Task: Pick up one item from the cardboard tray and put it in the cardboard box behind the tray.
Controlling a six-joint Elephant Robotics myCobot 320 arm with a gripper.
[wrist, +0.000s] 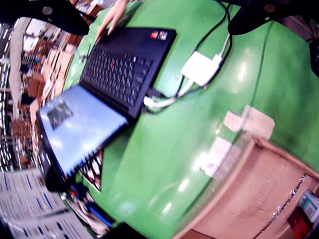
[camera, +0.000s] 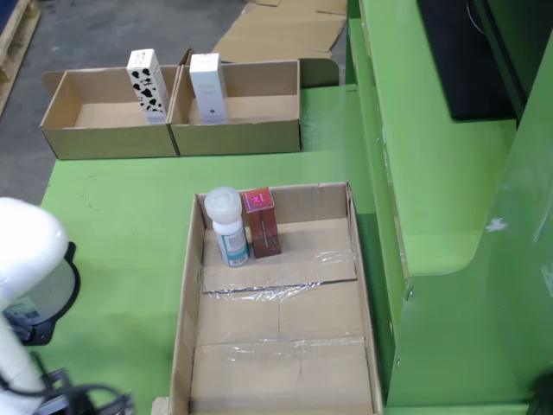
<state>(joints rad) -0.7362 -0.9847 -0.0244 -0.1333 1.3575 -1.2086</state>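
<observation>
In the still view a cardboard tray (camera: 276, 346) lies on the green table. A white-capped bottle (camera: 229, 229) and a red box (camera: 261, 223) stand at its far end. Behind it are two cardboard boxes: the left one (camera: 95, 130) holds a cow-patterned carton (camera: 147, 85), the right one (camera: 255, 125) a white carton (camera: 207, 86). Only my white arm (camera: 26, 251) shows at the lower left, not the gripper. In the gripper view the two dark fingers of my gripper (wrist: 157, 12) stand wide apart at the top with nothing between them. The tray's corner (wrist: 249, 194) is at the lower right.
In the gripper view an open black laptop (wrist: 124, 64) lies on the green table, with a person's hand (wrist: 113, 17) at its far edge, a white adapter (wrist: 202, 67) with cables, and tape patches (wrist: 249, 122). In the still view a raised green bench (camera: 432, 173) runs along the tray's right side.
</observation>
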